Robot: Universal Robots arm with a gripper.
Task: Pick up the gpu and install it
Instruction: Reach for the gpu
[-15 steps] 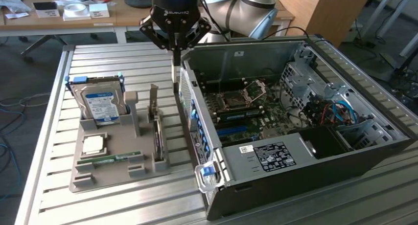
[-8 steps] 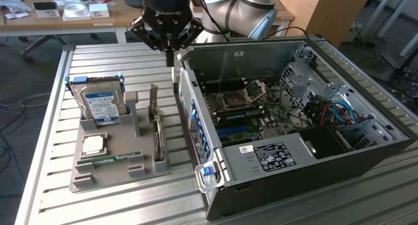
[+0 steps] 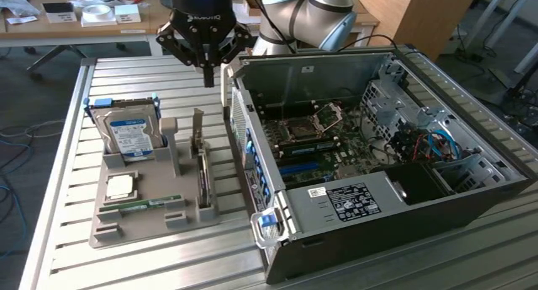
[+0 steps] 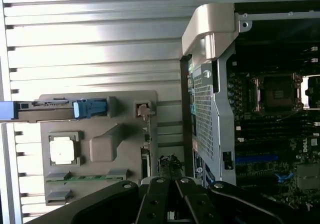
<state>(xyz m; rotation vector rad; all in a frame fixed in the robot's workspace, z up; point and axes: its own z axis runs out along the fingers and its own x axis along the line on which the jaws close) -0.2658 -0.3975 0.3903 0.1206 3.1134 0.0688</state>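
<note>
Black metal gripper [image 3: 208,75] upper centre, jaws pressed together, empty. Thin green-black gpu card [image 3: 201,170] upright in grey plastic tray [image 3: 138,230], centre-left. Best: centre over top edge, square to board.

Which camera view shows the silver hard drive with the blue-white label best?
The exterior view: the hard drive stands upright in the gray holder, with its labelled face turned to the camera. The wrist view looks down on the hard drive, so its thin top edge and a blue clip show, not the label.
</note>
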